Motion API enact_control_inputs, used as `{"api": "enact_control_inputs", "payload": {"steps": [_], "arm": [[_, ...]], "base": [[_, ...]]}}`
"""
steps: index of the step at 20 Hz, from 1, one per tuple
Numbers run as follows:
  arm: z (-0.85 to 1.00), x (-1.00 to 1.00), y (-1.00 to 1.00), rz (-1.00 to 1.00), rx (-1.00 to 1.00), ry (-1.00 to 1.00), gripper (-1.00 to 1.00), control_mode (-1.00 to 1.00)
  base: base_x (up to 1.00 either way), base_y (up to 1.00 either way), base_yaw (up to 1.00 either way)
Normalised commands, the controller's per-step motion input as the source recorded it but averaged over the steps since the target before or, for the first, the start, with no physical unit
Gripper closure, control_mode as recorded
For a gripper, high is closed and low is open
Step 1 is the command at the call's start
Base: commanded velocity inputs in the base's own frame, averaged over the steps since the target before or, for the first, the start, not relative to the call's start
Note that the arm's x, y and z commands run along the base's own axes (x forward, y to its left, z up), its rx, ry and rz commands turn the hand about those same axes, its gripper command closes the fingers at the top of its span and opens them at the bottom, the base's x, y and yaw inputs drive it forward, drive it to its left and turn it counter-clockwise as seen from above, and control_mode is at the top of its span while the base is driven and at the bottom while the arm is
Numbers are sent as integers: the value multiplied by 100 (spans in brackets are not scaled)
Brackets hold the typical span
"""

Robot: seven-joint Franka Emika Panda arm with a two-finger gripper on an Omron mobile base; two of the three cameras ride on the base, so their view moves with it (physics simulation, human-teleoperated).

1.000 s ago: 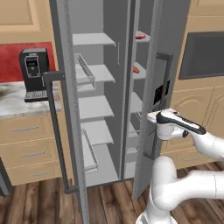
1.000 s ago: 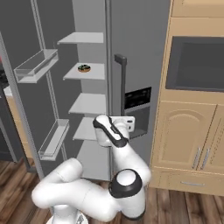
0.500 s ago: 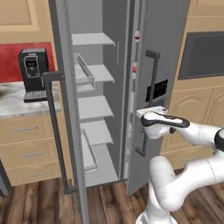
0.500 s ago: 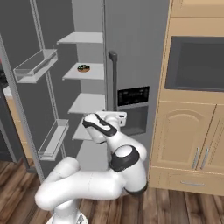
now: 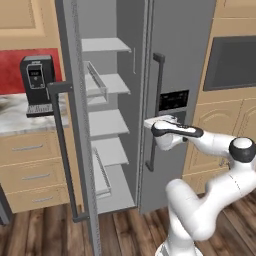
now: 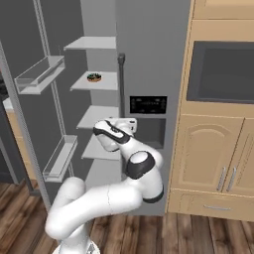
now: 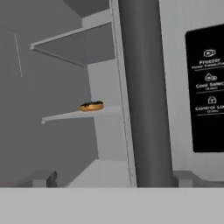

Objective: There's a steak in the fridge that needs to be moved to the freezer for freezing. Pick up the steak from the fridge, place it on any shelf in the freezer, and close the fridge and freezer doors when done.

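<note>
Peeking past the freezer door (image 5: 172,60), the gripper (image 5: 150,125) sat wide open, holding nothing; the doughnut (image 6: 94,77) looked tiny, and that door hid the freezer's inside.

Freezer door (image 6: 154,59) closed, fridge door (image 6: 20,99) stood open, donut (image 6: 94,77) lay on shelf (image 6: 96,82), gripper (image 6: 133,125) beside dispenser panel (image 6: 148,104).

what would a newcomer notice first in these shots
The white arm reaching across the closed dispenser door, its open pincer beside the dark handle. Left of it, the other door stands wide open on pale shelves. A small brown donut-like item sits on one shelf.
</note>
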Motion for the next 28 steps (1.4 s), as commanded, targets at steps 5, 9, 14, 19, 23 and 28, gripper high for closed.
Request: {"api": "enact_control_inputs", "payload": {"steps": [5, 9, 14, 19, 23, 28], "arm": [[0, 76, 100, 3, 0, 0, -100, -100], [0, 56, 68, 3, 0, 0, -100, -100], [11, 17, 19, 2, 0, -6, -100, -100], [58, -41, 0, 0, 2, -27, -100, -100], [66, -67, -1, 0, 6, -39, -100, -100], [44, -27, 4, 0, 7, -40, -100, -100]], "base": [[0, 0, 0], [0, 0, 0], [0, 0, 0], [0, 0, 0], [0, 0, 0], [0, 0, 0]]}}
